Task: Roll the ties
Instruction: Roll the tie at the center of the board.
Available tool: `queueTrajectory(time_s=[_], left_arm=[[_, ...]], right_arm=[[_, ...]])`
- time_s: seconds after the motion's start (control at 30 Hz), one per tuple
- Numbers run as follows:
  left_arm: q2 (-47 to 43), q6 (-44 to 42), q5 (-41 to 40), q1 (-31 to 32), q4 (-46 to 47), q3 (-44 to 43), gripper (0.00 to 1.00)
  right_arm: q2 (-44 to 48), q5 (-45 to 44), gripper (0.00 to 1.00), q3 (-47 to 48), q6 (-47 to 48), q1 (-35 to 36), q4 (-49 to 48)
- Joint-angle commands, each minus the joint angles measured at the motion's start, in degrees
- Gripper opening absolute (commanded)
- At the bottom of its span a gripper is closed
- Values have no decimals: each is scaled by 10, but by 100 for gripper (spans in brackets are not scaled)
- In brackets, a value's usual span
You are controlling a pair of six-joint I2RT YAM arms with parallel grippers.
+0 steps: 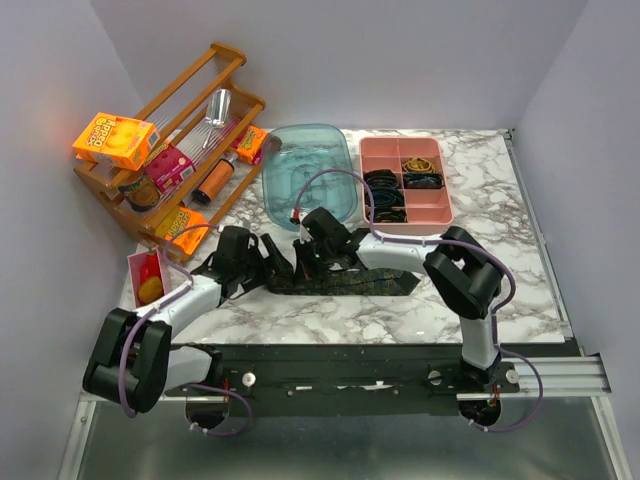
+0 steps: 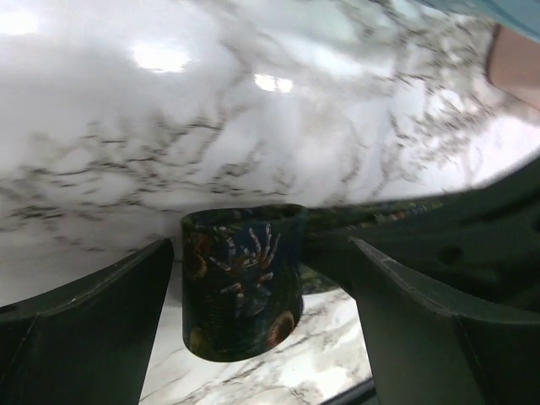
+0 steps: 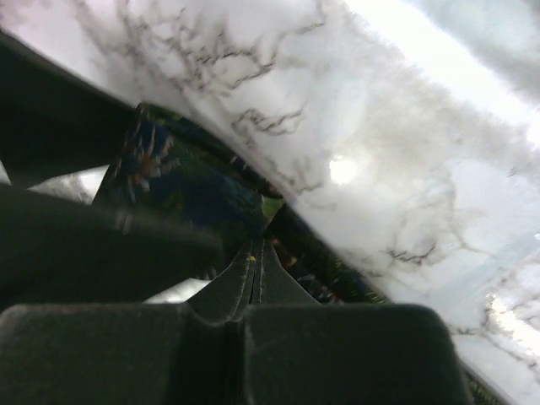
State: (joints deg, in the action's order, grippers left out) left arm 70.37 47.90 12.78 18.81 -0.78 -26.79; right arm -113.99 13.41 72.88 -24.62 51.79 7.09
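Left wrist view gives us the rolled end of the tie (image 2: 243, 283) sitting on the desk (image 2: 169, 126) between the left jaws, spread wide and clear of it, probably to guard the coil. Right jaws are closed beside the roll, likely steadying it; the rest lies flat across mid-desk.

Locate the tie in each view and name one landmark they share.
Top external: the tie lies stretched across mid-picture, near both wrists.
Left wrist: its rolled end stands lower centre, inside the open left pincer.
Right wrist: centre-left, at the right pincer tips.
Shared landmark: the marble tabletop.
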Motion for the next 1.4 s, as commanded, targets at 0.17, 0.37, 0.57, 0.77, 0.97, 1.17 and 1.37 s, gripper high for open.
queueTrajectory(time_s=[0.17, 0.37, 0.57, 0.77, 0.97, 1.17, 1.37], left_arm=[[-84, -2, -107, -6, -89, 25, 93], [-129, 5, -119, -9, -86, 50, 92], [-153, 10, -120, -25, -79, 67, 90], [-146, 6, -99, -38, -69, 72, 86], [-142, 11, -86, -40, -59, 79, 80], [-164, 20, -72, -40, -56, 93, 72], [-193, 18, -66, -40, -62, 100, 74]], right_arm=[[41, 49, 1, -7, -1, 16, -11], [54, 49, 1, -8, 0, 16, -19], [53, 35, 1, 7, 7, 16, -19], [20, 36, 1, 38, 8, 16, -14], [13, 37, 1, 52, 5, 16, -13], [-7, 56, 1, 59, 5, 16, -9], [-32, 70, 1, 60, 5, 22, -9]])
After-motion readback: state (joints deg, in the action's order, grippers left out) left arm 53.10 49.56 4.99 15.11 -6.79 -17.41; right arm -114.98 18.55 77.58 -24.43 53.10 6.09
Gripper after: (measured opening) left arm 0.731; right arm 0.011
